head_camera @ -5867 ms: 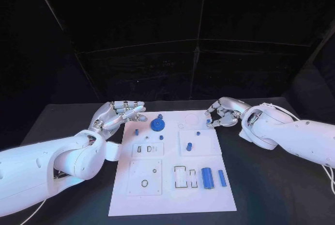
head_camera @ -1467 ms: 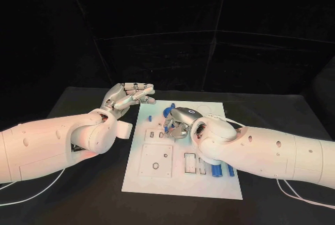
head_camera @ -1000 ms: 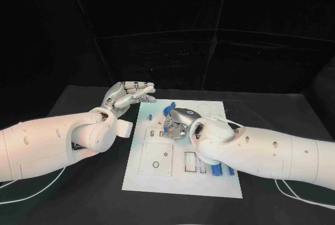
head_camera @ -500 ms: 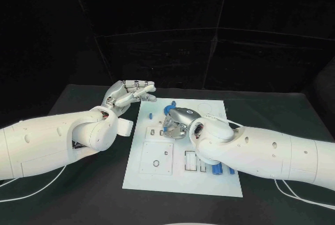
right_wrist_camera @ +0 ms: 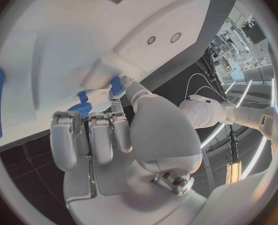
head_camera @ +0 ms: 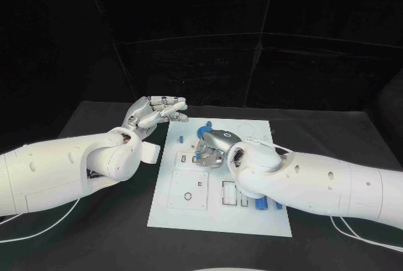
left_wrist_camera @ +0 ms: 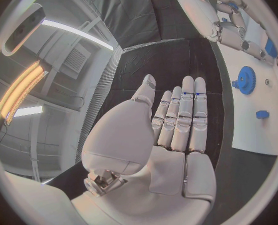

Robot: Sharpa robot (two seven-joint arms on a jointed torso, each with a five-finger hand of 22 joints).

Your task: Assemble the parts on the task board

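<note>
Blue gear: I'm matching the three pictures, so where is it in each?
Head view: the blue gear lies at the board's far end, just beyond the right hand.
Left wrist view: the gear lies on the board beside the left hand.
Right wrist view: the gear lies just past the fingertips.
Shared landmark: the white task board.

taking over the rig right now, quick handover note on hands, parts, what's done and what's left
Left hand: open, holding nothing, raised beside the far left corner of the task board.
Right hand: low over the middle of the board, fingers curled down; a grip cannot be told.
Parts: blue gear at the board's far end, blue cylinders lying loose by the near right edge.
Done: unclear. Left: cylinders not yet seated.
</note>
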